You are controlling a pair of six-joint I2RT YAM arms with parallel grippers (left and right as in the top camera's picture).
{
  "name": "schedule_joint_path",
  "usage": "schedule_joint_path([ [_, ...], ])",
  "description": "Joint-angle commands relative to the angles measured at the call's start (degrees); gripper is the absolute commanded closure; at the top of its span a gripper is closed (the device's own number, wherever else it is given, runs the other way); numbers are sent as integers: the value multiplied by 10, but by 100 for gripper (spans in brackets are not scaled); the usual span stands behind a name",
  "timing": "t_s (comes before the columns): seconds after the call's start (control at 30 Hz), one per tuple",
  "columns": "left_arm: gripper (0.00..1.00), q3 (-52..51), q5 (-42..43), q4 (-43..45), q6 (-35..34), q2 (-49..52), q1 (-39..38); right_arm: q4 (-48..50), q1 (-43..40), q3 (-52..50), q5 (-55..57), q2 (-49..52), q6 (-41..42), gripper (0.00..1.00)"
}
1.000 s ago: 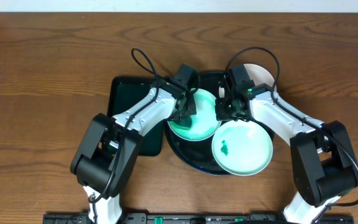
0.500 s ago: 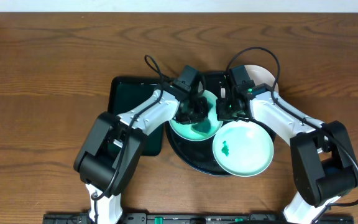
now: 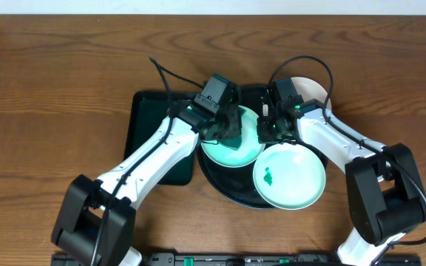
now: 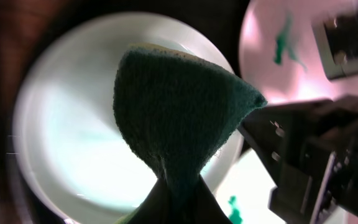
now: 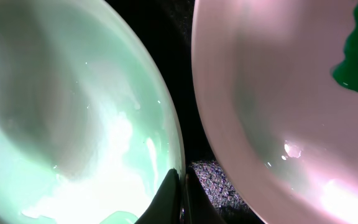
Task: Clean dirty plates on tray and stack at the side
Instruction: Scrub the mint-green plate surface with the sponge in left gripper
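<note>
A brown wooden surface (image 3: 50, 74) fills nearly everything, its grain running lengthwise, with soft, even light leaving a faint sheen. Along the far edge of the surface runs a pale strip (image 3: 213, 6); along the near edge sits a black rail (image 3: 257, 261).

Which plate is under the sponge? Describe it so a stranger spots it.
Find the round black tray on the table. Of two mint-green plates on it, take the left plate, beneath the dark sponge held by the left tool. Its mint neighbour lies uncovered with a green smear.
</note>
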Motion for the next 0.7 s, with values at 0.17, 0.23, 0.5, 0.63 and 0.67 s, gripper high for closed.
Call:
schedule_joint_path([
  [0.17,93,-16,-87,-1,7,47,0,5,8,-3,-19,4,-11,99],
  [0.23,93,-16,-90,-1,7,66,0,5,8,-3,-19,4,-11,99],
  [0.5,93,-16,-80,5,-21,129,0,5,8,-3,-19,4,-11,99],
  [0.63,93,-16,-30,10,-21,148,0,5,8,-3,-19,4,-11,99],
  [0.67,92,-16,-20,9,-21,149,-1,5,8,-3,-19,4,-11,99],
])
